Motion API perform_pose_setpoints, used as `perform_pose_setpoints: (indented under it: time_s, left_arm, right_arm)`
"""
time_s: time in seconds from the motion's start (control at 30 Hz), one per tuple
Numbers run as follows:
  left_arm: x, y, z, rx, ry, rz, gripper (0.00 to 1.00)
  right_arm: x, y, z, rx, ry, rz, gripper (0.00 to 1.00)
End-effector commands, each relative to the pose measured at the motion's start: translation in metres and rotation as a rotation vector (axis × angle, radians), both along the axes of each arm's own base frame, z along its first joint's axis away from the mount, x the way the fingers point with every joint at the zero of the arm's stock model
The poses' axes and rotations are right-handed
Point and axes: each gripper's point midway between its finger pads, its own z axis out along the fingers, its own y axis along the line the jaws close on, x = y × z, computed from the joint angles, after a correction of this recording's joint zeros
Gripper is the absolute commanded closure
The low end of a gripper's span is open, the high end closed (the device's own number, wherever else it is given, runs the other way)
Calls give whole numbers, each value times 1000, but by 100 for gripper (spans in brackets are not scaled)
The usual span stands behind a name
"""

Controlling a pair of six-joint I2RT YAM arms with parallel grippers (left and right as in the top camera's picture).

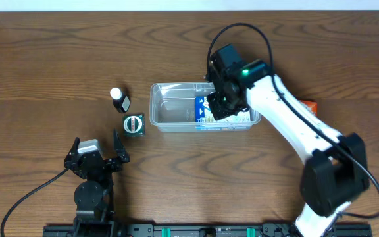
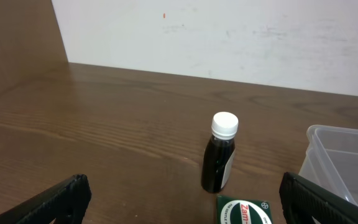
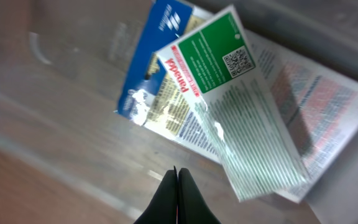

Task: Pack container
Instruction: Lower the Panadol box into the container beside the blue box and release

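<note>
Your right gripper (image 3: 178, 177) hangs over the right end of the container (image 1: 176, 113), which sits mid-table. Its claw is pinched together on nothing. The green-labelled box (image 3: 229, 106) lies loose and slanted across the blue box (image 3: 145, 81) on the tub floor, so that placement looks finished. On your other side, the left gripper (image 1: 97, 145) waits raised with its claw spread wide, facing the dark bottle (image 2: 221, 155) and the small green pack (image 2: 244, 213). Both stand just outside the tub, and they're probably your next picks.
</note>
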Motion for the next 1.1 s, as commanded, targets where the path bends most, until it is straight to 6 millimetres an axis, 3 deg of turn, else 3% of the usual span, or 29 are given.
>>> perform_pose_setpoints:
  time_s: [0.0,0.33,1.07]
  left_arm:
    - [-2,5,-18,24,58,24,2]
    - [-2,5,-18,24,58,24,2]
    - [-2,5,-18,24,58,24,2]
  right_arm:
    - [6,0,-10,-10,16,-25,99]
    - [6,-1,-37,-44,61,-2,99]
    - [16,-14,-43,-144,-24,230,99]
